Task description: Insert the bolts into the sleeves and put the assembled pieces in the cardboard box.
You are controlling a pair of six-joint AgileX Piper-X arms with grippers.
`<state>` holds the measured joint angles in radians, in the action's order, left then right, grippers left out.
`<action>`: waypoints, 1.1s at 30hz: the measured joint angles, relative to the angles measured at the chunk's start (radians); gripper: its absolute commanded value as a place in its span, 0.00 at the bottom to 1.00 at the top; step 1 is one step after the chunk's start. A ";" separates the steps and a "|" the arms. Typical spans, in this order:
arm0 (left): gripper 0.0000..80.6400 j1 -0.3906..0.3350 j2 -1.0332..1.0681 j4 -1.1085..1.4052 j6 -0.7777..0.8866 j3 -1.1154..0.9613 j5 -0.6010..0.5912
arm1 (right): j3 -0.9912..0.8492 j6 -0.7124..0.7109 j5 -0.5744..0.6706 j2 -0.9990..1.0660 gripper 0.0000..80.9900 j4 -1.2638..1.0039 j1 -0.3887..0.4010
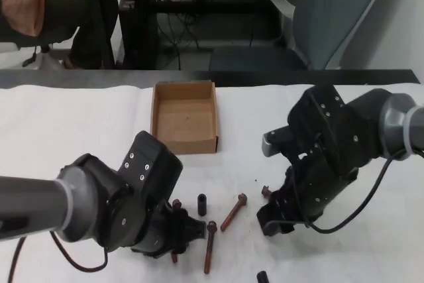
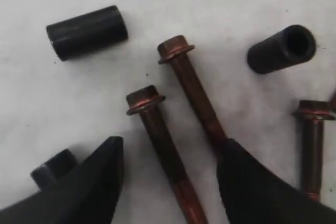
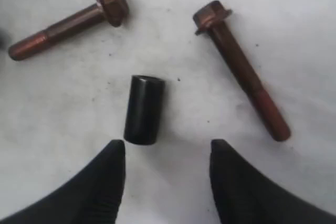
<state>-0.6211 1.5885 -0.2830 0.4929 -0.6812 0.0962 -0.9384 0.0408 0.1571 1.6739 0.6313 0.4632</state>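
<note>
Copper-coloured bolts and short black sleeves lie loose on the white bench cover. My left gripper is open low over the cover; one bolt lies between its fingers and a second bolt runs under one finger. Two sleeves lie beyond, and a third sleeve peeks from behind a finger. My right gripper is open with a sleeve lying just ahead of its tips, between two bolts. The cardboard box stands empty behind the parts.
In the high view the left arm fills the front left and the right arm the right. Another sleeve lies at the front edge. Chairs and a dark bench edge stand behind.
</note>
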 measured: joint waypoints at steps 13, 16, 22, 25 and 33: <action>0.64 0.050 0.012 0.017 0.000 -0.004 0.008 | -0.025 0.004 -0.017 0.091 0.46 -0.088 0.032; 0.64 0.060 0.012 0.017 0.000 -0.004 0.012 | -0.056 0.004 -0.026 0.116 0.46 -0.094 0.032; 0.63 0.061 0.012 0.017 0.037 -0.004 0.001 | -0.116 -0.011 -0.054 0.163 0.01 -0.064 0.032; 0.54 0.062 0.012 0.020 0.103 -0.004 -0.006 | -0.131 -0.029 -0.060 0.170 0.00 -0.039 0.032; 0.46 0.067 0.041 0.038 0.277 -0.013 -0.078 | -0.133 -0.051 -0.057 0.170 0.00 -0.031 0.032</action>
<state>-0.5543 1.6291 -0.2451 0.7701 -0.6947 0.0184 -1.0713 -0.0106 0.1002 1.8435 0.6003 0.4957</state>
